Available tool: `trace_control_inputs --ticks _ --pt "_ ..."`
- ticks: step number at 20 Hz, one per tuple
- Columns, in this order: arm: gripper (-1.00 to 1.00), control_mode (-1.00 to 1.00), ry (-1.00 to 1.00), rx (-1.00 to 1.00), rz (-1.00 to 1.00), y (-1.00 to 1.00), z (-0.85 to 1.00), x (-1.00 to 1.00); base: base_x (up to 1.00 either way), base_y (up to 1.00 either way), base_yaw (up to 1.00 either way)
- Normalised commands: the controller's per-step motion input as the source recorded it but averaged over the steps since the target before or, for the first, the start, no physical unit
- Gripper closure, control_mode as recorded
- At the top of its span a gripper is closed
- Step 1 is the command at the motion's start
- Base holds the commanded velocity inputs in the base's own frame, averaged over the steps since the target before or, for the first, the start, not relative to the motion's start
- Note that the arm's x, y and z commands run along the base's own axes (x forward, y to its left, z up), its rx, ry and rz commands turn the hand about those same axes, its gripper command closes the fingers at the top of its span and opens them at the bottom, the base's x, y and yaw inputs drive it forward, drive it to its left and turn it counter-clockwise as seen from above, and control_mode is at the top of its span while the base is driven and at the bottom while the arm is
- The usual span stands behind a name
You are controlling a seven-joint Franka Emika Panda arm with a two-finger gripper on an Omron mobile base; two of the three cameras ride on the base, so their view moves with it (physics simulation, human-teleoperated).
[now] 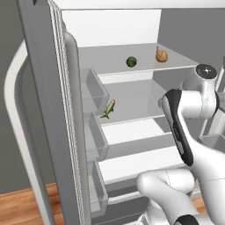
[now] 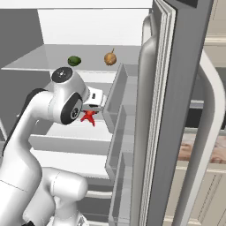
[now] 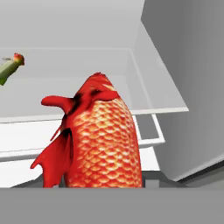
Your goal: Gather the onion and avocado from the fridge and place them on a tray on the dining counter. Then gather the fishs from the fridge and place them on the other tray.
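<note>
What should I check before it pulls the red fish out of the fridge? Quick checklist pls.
1. Fridge door open: ok, shelves exposed in both base views.
2. Red fish at the gripper: ok, it sits right at the hand camera; its tail shows just under the hand.
3. Grip closed on it: cannot tell, the fingertips are hidden behind the fish.
4. Green fish left on the middle shelf: ok, lying apart from the red one.
5. Onion and avocado moved first: not ok, both sit on the upper shelf.
6. Exit path past the door bins: cannot tell, they stand close beside the hand.
</note>
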Motion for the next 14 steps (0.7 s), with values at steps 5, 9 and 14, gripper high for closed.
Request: trace_control_inputs --ticks 5,9,14 --pt "1.0 -1.0 0.09 0.08 0.0 0.22 0.51 -1.0 0.0 0.0 0.0" --pt "1.0 -1.0 0.04 0.05 0.0 0.13 0.43 -1.0 0.0 0.0 0.0" --pt "1.0 -1.0 0.0 0.0 -0.02 0.02 0.13 -0.66 0.0 0.0 0.0"
